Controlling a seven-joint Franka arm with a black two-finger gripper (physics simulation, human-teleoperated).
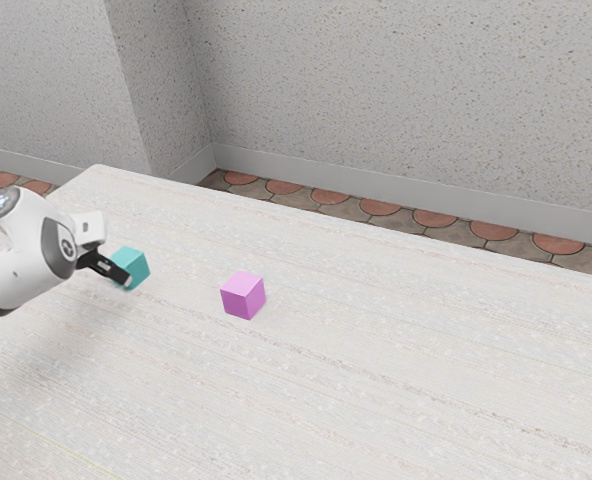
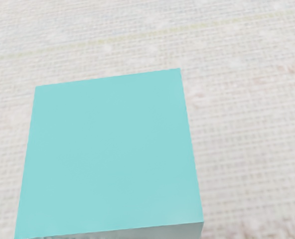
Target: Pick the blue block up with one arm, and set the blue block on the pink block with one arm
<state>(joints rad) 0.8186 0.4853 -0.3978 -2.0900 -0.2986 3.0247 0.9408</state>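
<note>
The blue block (image 1: 133,266), a teal cube, sits at the exterior view's left on the pale table (image 1: 376,380). My gripper (image 1: 116,272) is right at the block's near-left side, with the arm's white hand behind it. In the wrist view the blue block (image 2: 110,159) lies large and close, directly under my hand, with its top face square to the camera. The pink block (image 1: 243,295) rests on the table a short way toward the exterior view's right of the blue block, apart from it.
The table stretches wide to the exterior view's right and toward the front. Behind its far edge are a tiled floor (image 1: 426,215) and speckled walls (image 1: 396,90).
</note>
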